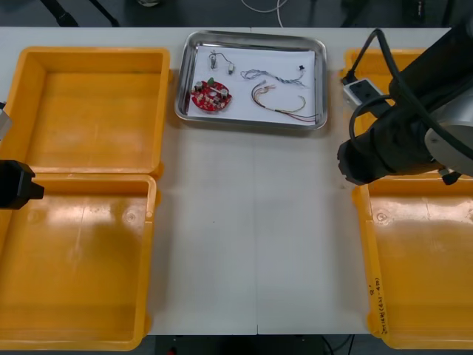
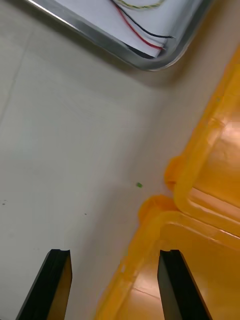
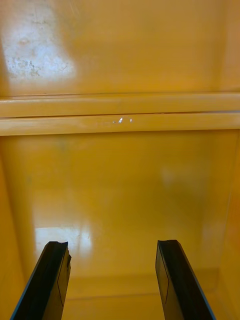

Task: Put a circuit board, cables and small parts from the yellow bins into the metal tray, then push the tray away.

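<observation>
The metal tray [image 1: 318, 55], white inside, stands at the table's far middle. In it lie a round red circuit board [image 1: 211, 95], a twisted blue and white cable [image 1: 266, 75], a red and yellow cable [image 1: 284, 105] and small metal parts [image 1: 214, 59]. My right gripper [image 2: 115, 285] is open with nothing in it, over the inner corner of the near right yellow bin [image 2: 200, 260], one finger above the table and one above the bin. The tray's corner [image 2: 150, 60] lies beyond it. My left gripper [image 3: 112, 280] is open over the near left yellow bin's bare floor [image 3: 120, 190].
Two yellow bins [image 1: 89, 111] [image 1: 74, 266] on the left are bare inside. The right arm [image 1: 392, 144] covers part of the far right bin [image 1: 369, 59]; the left arm [image 1: 15, 185] sits at the left edge. Bare table [image 1: 251, 237] runs between the bins.
</observation>
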You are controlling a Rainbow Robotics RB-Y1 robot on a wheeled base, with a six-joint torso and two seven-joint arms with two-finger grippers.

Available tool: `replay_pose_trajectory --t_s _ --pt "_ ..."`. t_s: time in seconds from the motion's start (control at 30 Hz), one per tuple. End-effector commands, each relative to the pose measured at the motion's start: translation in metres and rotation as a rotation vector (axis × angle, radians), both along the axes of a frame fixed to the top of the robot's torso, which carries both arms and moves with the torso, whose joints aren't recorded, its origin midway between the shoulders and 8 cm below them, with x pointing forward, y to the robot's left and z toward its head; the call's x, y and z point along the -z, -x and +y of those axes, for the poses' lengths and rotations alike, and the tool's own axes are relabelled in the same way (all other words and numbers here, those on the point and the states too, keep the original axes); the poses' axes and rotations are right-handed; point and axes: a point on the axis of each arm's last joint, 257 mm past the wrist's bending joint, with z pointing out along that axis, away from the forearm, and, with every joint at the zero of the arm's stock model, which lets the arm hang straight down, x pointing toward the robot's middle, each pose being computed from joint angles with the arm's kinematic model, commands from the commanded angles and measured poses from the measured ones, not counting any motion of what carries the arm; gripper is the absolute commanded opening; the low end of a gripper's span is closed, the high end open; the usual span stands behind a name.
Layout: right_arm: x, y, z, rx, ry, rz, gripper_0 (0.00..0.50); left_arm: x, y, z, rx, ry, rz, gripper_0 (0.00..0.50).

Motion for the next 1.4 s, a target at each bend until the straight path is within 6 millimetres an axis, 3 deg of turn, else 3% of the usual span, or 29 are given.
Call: replay_pose_trajectory --t_s 0.03,0.4,0.8,0.9,1.07,1.4 --pt "-0.017 0.004 -0.050 0.147 -0.042 -0.013 0.500 -0.013 0.004 0.015 0.040 -0.074 -0.023 0.500" --pt "-0.024 0.011 -0.110 0.353 -0.176 0.078 0.500 -0.013 0.004 0.015 0.040 -0.074 -0.023 0.500" --pt "-0.033 -0.004 -0.162 0.497 -0.260 0.060 0.500 -0.013 0.004 0.015 0.040 -0.074 -0.023 0.500" --pt "-0.032 -0.006 -0.185 0.484 -0.224 0.058 0.500 -0.013 0.004 0.015 0.040 -0.074 -0.023 0.500" --pt "-0.030 -0.006 -0.201 0.478 -0.223 0.072 0.500 -0.013 0.004 0.015 0.040 -0.074 -0.023 0.500" --pt "-0.005 0.009 -0.218 0.493 -0.198 0.129 0.500 -0.013 0.004 0.015 0.040 -0.074 -0.023 0.500"
